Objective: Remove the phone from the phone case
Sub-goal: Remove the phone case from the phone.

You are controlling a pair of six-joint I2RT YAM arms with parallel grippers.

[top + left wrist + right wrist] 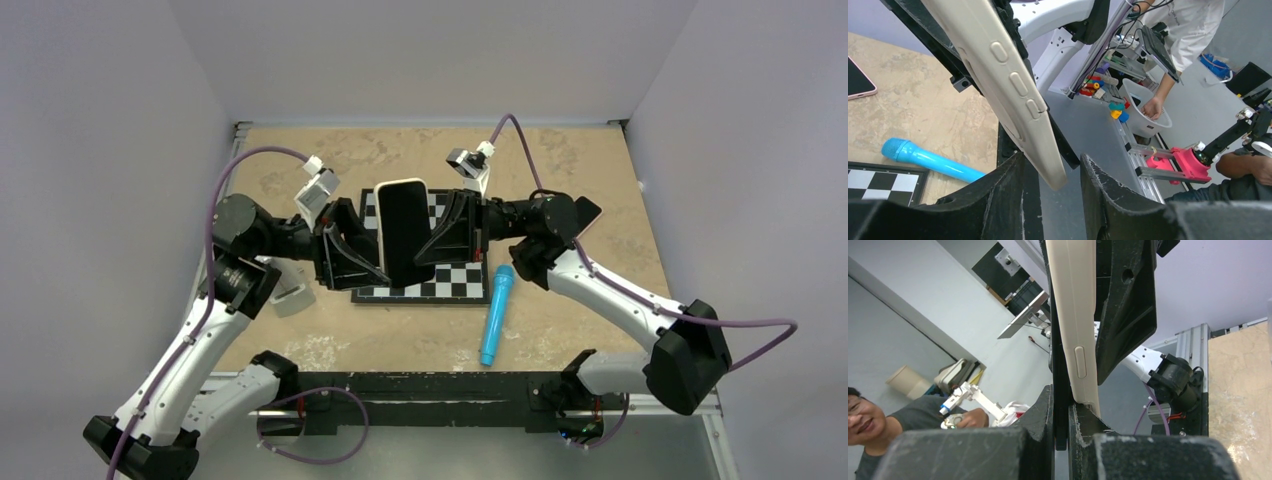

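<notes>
Nearest the bases, a bright blue plastic microphone (495, 315) lies just right of a black-and-white checkerboard mat (455, 284), with bare sand-coloured tabletop (560, 325) on its other side. Above the mat, a black-screened phone (402, 235) is held up in its cream plastic case (1008, 85) between the two arms. The left gripper (1050, 167) has its jaws apart around the case's left edge, and a gap shows beside one finger. The right gripper (1062, 397) is pinched tight on the opposite edge, seemingly on the dark phone rim rather than the cream wall, though the slot is too narrow to be sure. Beyond, open tabletop runs to the back edge. A pink-rimmed second phone (592, 212) is half hidden by the right arm.
</notes>
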